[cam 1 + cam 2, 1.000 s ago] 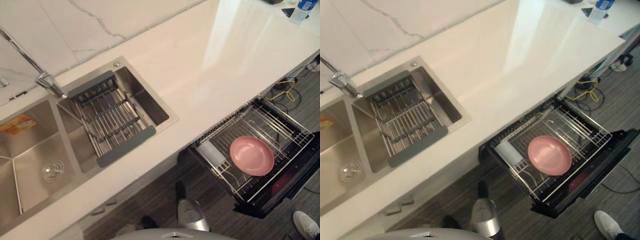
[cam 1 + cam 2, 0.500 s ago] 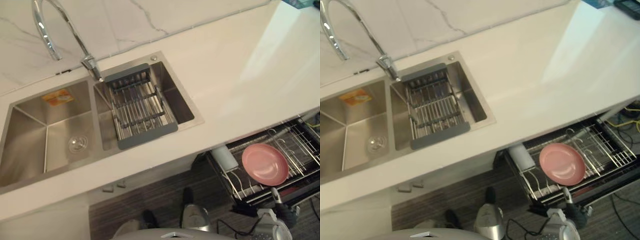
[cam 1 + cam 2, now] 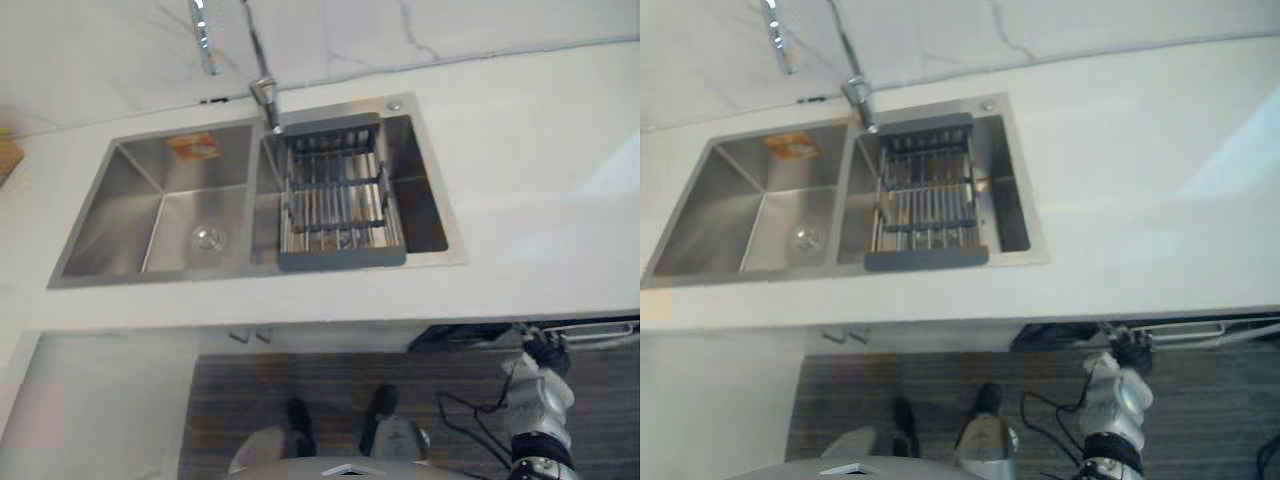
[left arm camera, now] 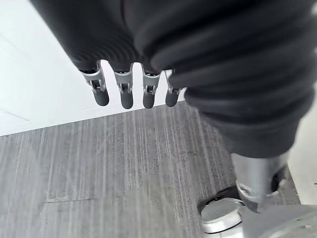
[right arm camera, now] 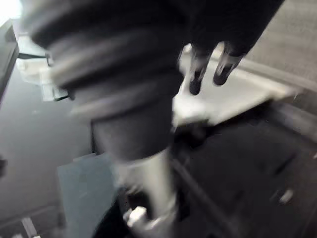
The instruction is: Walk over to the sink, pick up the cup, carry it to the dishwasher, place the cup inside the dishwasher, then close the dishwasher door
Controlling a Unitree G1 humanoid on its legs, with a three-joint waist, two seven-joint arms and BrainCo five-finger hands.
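Observation:
The steel double sink (image 3: 250, 275) lies straight ahead, set into the white counter (image 3: 540, 200). Its left basin has a round drain (image 3: 207, 238) and an orange sticker (image 3: 193, 146) on the back wall. A grey-framed wire drain rack (image 3: 340, 205) spans the right basin. A sliver of the open dishwasher's wire rack (image 3: 590, 335) pokes out under the counter edge at the lower right. My right hand (image 3: 543, 350) hangs low beside that rack, fingers (image 5: 225, 67) straight and holding nothing. My left hand (image 4: 126, 94) hangs over the grey floor, its fingers straight and bare.
A chrome faucet (image 3: 262, 95) rises behind the divider between the basins. The marble backsplash (image 3: 1090, 25) runs along the far side. Grey striped floor (image 4: 124, 163) lies below the white cabinet front (image 3: 100, 400).
The camera has swung left: the sink now sits in the middle, and the dishwasher rack with its pink plate has slid in under the counter, all but a sliver. My right arm shows at the lower right.

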